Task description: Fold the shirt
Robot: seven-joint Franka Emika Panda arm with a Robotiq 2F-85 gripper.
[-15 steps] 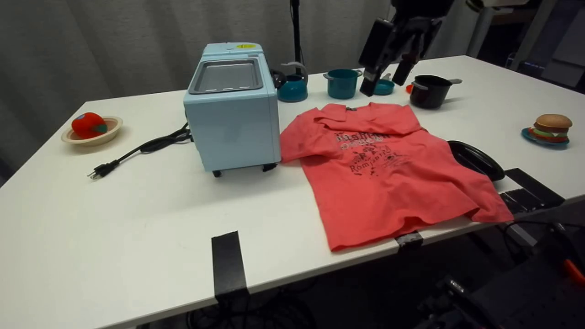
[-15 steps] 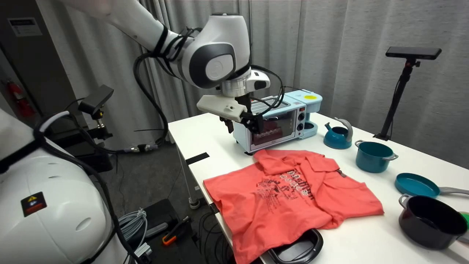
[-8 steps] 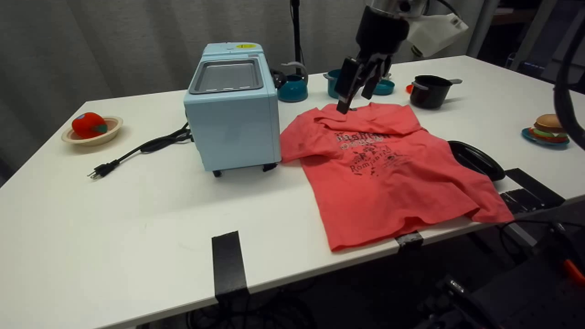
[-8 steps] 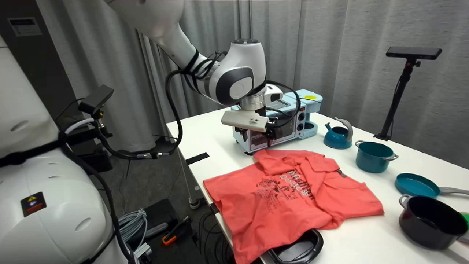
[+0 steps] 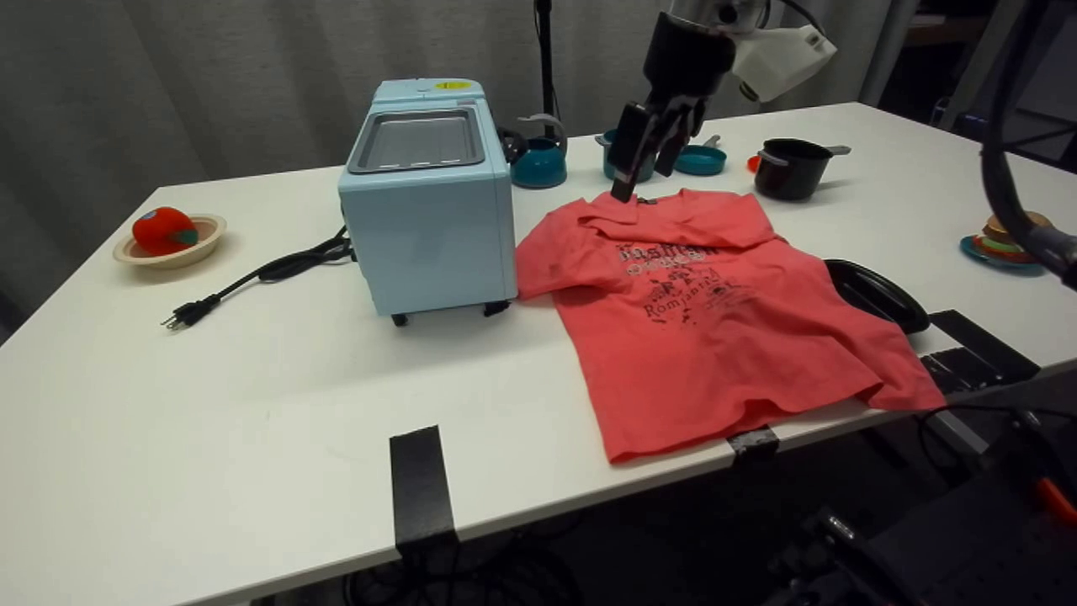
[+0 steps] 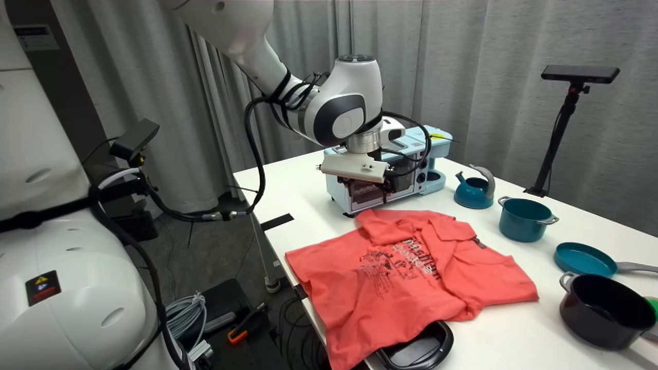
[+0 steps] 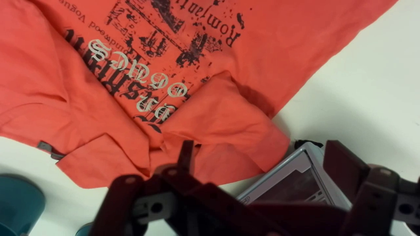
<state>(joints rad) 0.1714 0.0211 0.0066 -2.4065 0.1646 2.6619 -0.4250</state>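
Note:
The coral-red shirt (image 5: 724, 353) lies spread on the table with its print facing up. In both exterior views (image 6: 370, 308) both sleeves are turned inward over the upper part, and the hem hangs slightly past the table edge. In the wrist view the shirt (image 7: 279, 49) fills the upper left, with one folded sleeve near the jaws. My gripper (image 5: 641, 178) is open and empty, held above the table near the shirt's collar end and the light-blue box appliance. Its fingers (image 7: 261, 144) stand wide apart in the wrist view; it also shows in an exterior view (image 6: 366, 189), partly hidden by its mount.
The light-blue box appliance (image 5: 429, 236) stands right beside one sleeve. A black tray (image 6: 419, 349) lies partly under the shirt's other side. A teal kettle (image 6: 474, 192), a teal pot (image 6: 524, 221), a teal pan (image 6: 583, 259) and a black pot (image 6: 604, 313) stand beyond the collar.
My gripper has come down and moved toward the box appliance, over the shirt's collar side; over the last half second it shifts only a little. It stays open. The shirt has not moved.

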